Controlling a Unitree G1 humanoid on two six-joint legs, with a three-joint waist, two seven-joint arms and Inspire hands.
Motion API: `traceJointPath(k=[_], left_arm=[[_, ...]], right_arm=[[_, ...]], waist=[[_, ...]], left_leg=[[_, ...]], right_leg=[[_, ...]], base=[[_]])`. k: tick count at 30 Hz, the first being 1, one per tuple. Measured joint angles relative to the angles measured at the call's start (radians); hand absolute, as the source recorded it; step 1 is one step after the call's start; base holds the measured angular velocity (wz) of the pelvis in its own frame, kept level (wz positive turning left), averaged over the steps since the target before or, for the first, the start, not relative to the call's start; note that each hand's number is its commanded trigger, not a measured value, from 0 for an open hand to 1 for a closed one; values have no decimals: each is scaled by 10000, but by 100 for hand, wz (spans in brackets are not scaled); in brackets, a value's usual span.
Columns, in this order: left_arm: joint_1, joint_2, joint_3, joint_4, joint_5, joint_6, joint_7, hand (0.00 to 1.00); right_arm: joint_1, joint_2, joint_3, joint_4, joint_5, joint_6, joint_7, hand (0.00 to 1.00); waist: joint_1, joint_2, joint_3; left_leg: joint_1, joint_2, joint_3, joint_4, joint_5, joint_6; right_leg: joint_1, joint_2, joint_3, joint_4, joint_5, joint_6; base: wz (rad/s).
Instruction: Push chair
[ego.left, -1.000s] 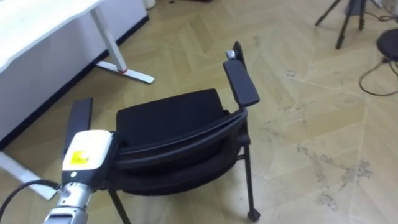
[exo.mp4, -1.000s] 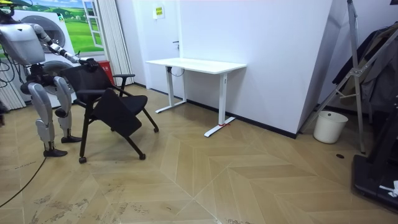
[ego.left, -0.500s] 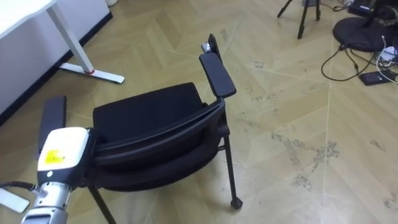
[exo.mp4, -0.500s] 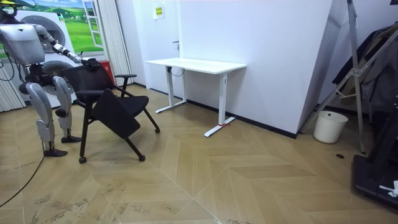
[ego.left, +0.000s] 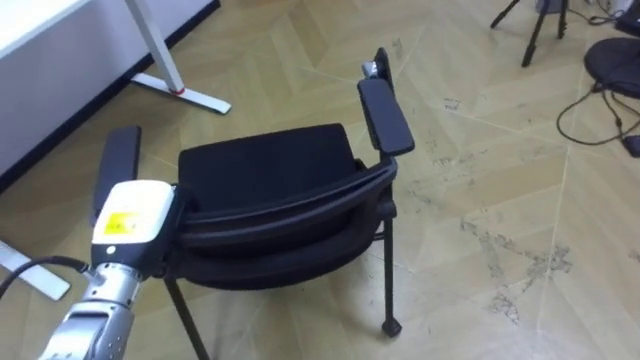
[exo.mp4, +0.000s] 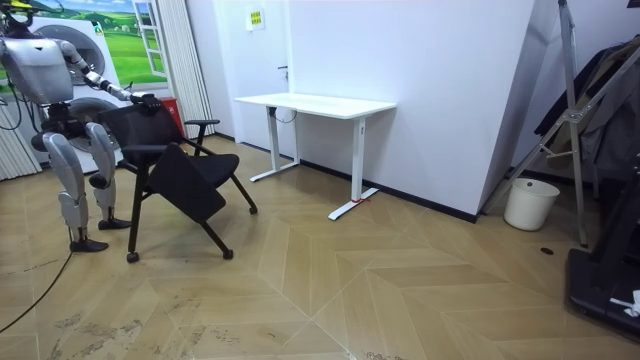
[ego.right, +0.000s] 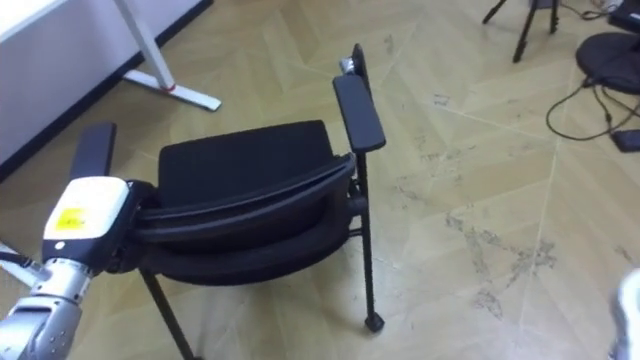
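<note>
The parquet floor (exo.mp4: 400, 290) is open ahead, so the biggest hazard is the white desk (exo.mp4: 315, 104) along the wall, at about ten o'clock from the robot. Its leg and floor foot (ego.left: 195, 95) lie near the black armchair (ego.left: 270, 180), which stands directly in front of the robot with its backrest (ego.left: 290, 215) nearest the camera. At one o'clock, well apart, a tripod (ego.left: 540, 30) and a loose cable (ego.left: 600, 110) sit on the floor. A push that veers right could eventually run into them.

The likeliest fault, as I judge it, is a swerve. The left hand (ego.left: 130, 225) sits at the backrest's left end, at about eight o'clock of the seat, just behind the left armrest (ego.left: 122, 165). Its fingers are hidden behind the backrest, so I cannot tell whether they grip it or only press against it. Force applied off-centre would turn the chair rather than drive it straight, swinging the right armrest (ego.left: 385, 115) round.

A push this high could also tip the chair forward if a leg drags. The caster (ego.left: 391, 326) at five o'clock may catch on a parquet seam. If the hold is not firm, the hand may slip off the backrest.
</note>
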Motion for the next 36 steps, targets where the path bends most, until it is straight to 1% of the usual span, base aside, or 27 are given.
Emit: traceJointPath(k=[2, 4, 6, 8, 9, 10, 12, 14, 17, 19, 20, 22, 23, 25, 29, 32, 33, 34, 36], left_arm=[[-75, 1, -33, -146, 95, -7, -93, 100], [-217, 2, -72, -152, 195, -76, -170, 100], [-325, 2, -128, -150, 294, -109, -209, 100], [-455, 24, -244, -137, 421, -117, -260, 100], [-485, 19, -247, -136, 489, -136, -287, 100], [-570, 5, -275, -130, 554, -189, -331, 100], [-634, 5, -325, -142, 673, -223, -332, 100], [-763, 17, -486, -138, 727, -234, -320, 100], [-841, 84, -548, -162, 744, -272, -303, 100], [-963, 141, -649, -88, 737, -306, -330, 100], [-1043, 141, -715, -14, 732, -322, -339, 100], [-1277, 142, -858, 272, 729, -469, -343, 100], [-1344, 144, -901, 315, 729, -481, -345, 100], [-1428, 150, -965, 367, 730, -493, -342, 100], [-1521, 249, -1086, 371, 690, -488, -344, 100], [-1611, 290, -1184, 392, 666, -498, -348, 100], [-1614, 301, -1196, 392, 665, -508, -344, 100], [-1624, 334, -1197, 397, 666, -554, -346, 100], [-1658, 385, -1197, 401, 667, -604, -346, 100]], right_arm=[[-312, -173, 704, -173, -793, 1, 716, 0], [-499, -363, 1158, -197, -1444, -1, 1187, 0], [-629, -489, 1682, -256, -1894, -1, 1576, 0], [-789, -619, 2382, -341, -2428, -2, 2171, 0], [-822, -619, 2502, -382, -2605, -2, 2337, 0], [-865, -634, 2668, -517, -2966, -6, 2645, 0], [-1020, -781, 3006, -553, -3480, -16, 3000, 0], [-1139, -1000, 3395, -552, -3930, -20, 3349, 0], [-1247, -1032, 3825, -542, -4376, -12, 3739, 0], [-1334, -1054, 4119, -541, -4826, -15, 4073, 0], [-1346, -1080, 4208, -538, -4935, -16, 4201, 0], [-1473, -1266, 4647, -526, -5205, -36, 4693, 0], [-1550, -1428, 4834, -526, -5347, -80, 4884, 0], [-1624, -1604, 4975, -525, -5429, -125, 5151, 0], [-1696, -1865, 5405, -499, -5417, -121, 5552, 0], [-1700, -1967, 5733, -473, -5412, -121, 5945, 0], [-1702, -1987, 5782, -473, -5392, -140, 5989, 0], [-1706, -2088, 5837, -470, -5392, -246, 6036, 0], [-1705, -2303, 5911, -463, -5393, -324, 6139, 0]], waist=[[125, -79, 45], [343, -151, 49], [501, -229, 41], [588, -338, 0], [626, -366, -16], [779, -410, -16], [892, -488, -20], [1092, -583, -17], [1218, -672, -1], [1321, -690, 8], [1369, -694, 11], [1467, -721, 26], [1513, -736, 30], [1567, -752, 40], [1633, -841, 53], [1661, -875, 61], [1661, -884, 66], [1664, -907, 68], [1666, -950, 88]], left_leg=[[-4, 2, -3, 0, 0, 0], [3, 7, -4, 2, 0, 0], [6, 27, -12, 6, 0, -1], [11, 56, -51, 18, 2, -4], [12, 62, -55, 18, 2, -5], [15, 69, -50, 16, 3, -6], [23, 76, -37, 12, 3, -7], [49, 80, -21, 6, 2, -7], [43, 91, -30, 1, 1, -9], [57, 103, -28, 1, 1, -9], [79, 105, -28, 1, 1, -10], [185, 118, -40, 1, 0, -11], [188, 121, -41, 2, 0, -12], [185, 121, -47, 3, 0, -13], [187, 122, -61, 6, 0, -13], [183, 117, -77, 5, -1, -14], [185, 116, -79, 5, -1, -14], [184, 119, -80, 12, -2, -15], [180, 123, -86, 17, -5, -21]], right_leg=[[14, -9, -23, -26, 2, -3], [27, -8, -26, -31, 5, -8], [47, 0, -57, -58, 18, -29], [139, -17, -229, -166, 51, -62], [141, -15, -245, -163, 51, -62], [135, -5, -242, -163, 54, -66], [142, -4, -282, -165, 55, -68], [159, -8, -318, -166, 57, -71], [150, -22, -551, -165, 63, -82], [165, -11, -559, -166, 71, -94], [188, -8, -561, -167, 72, -96], [313, 2, -580, -182, 72, -97], [318, 4, -583, -183, 73, -98], [318, 3, -590, -182, 76, -103], [316, 4, -598, -175, 77, -104], [308, 1, -599, -172, 77, -105], [310, -1, -603, -172, 77, -105], [316, 0, -607, -172, 77, -105], [319, 1, -618, -173, 79, -108]], base=[[0], [0], [2], [11], [5], [0], [0], [0], [0], [0], [0], [2], [0], [0], [0], [0], [0], [0], [0]])
